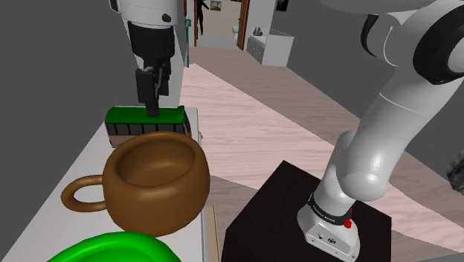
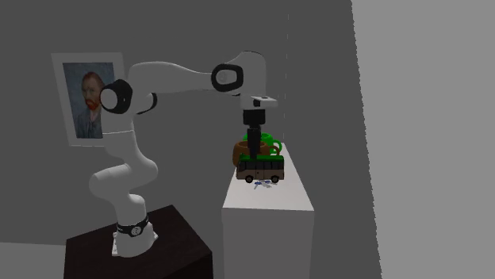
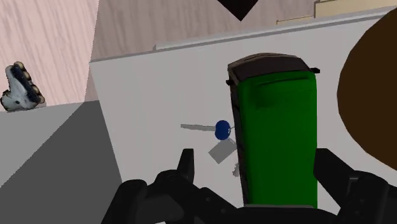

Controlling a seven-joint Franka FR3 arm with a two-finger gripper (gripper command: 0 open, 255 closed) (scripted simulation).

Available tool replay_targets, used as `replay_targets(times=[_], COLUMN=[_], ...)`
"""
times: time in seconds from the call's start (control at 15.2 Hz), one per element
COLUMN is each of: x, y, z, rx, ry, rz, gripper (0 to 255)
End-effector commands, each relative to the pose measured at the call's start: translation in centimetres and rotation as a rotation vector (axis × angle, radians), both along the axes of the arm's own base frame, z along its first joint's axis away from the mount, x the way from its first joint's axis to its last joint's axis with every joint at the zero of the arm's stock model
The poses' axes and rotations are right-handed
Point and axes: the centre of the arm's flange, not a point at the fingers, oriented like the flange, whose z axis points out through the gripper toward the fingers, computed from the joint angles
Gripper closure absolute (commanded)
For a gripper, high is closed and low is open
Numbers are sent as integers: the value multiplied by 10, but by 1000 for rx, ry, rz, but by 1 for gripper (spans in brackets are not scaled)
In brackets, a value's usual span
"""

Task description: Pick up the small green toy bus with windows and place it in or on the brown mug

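Arm [image 2: 170, 79] arched over, fingers [image 3: 186, 167] straddling bus [image 3: 278, 133]

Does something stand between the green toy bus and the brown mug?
Nothing visible does. The green toy bus with dark windows stands close beside the round brown mug. The small blue object lies on the bus's far side, away from the mug.

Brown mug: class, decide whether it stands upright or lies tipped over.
Upright. The brown mug sits on its base, mouth facing up, handle sticking out sideways.
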Motion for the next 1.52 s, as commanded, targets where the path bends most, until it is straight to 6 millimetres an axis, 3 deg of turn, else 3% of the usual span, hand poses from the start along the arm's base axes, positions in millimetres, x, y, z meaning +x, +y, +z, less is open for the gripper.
replay_targets(times=[0.0, 0.59, 1.06, 1.12, 1.45], x=[2, 5, 5, 5, 5], y=[30, 35, 35, 35, 35], z=[-2, -43, -43, -43, -43], rx=[-5, -7, -7, -7, -7], ry=[6, 7, 7, 7, 7], rz=[41, 50, 50, 50, 50], gripper=[0, 0, 0, 255, 255])
